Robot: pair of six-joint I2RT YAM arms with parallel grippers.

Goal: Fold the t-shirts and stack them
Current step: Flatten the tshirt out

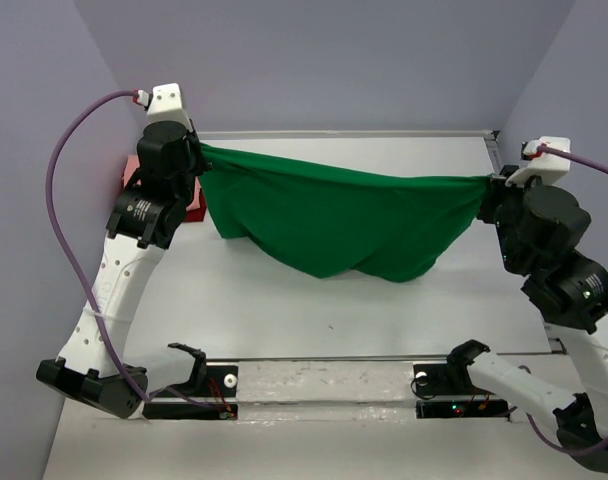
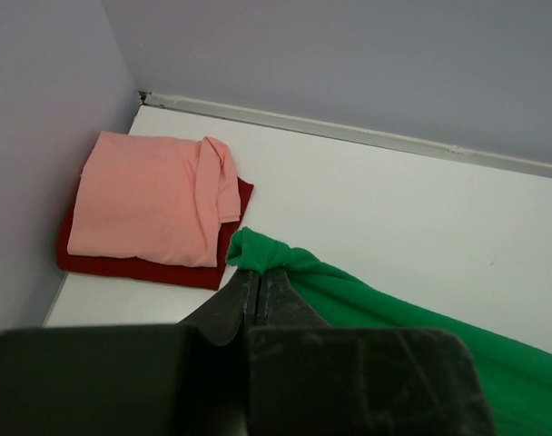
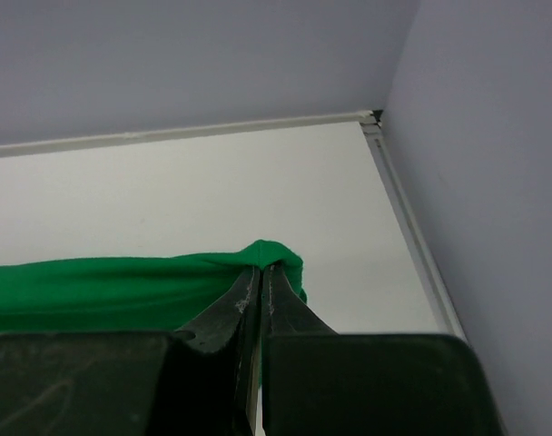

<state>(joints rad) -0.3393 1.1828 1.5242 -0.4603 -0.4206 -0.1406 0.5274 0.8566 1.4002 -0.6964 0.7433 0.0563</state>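
The bright green t-shirt (image 1: pixel 344 215) hangs stretched in the air between my two grippers, sagging in the middle over the table. My left gripper (image 1: pixel 197 152) is shut on its left corner, seen in the left wrist view (image 2: pixel 258 270) with green cloth (image 2: pixel 285 259) bunched at the tips. My right gripper (image 1: pixel 487 182) is shut on its right corner, seen in the right wrist view (image 3: pixel 262 266) with green cloth (image 3: pixel 122 291). The salmon pink t-shirt (image 2: pixel 153 195) lies folded on top of the folded dark red t-shirt (image 2: pixel 140 270) in the far left corner.
The folded stack shows as a red edge (image 1: pixel 194 205) behind my left arm. Walls close the table at the back, left and right; a rail (image 3: pixel 412 236) runs along the right edge. A pale bar with the black arm bases (image 1: pixel 324 385) lies at the near edge.
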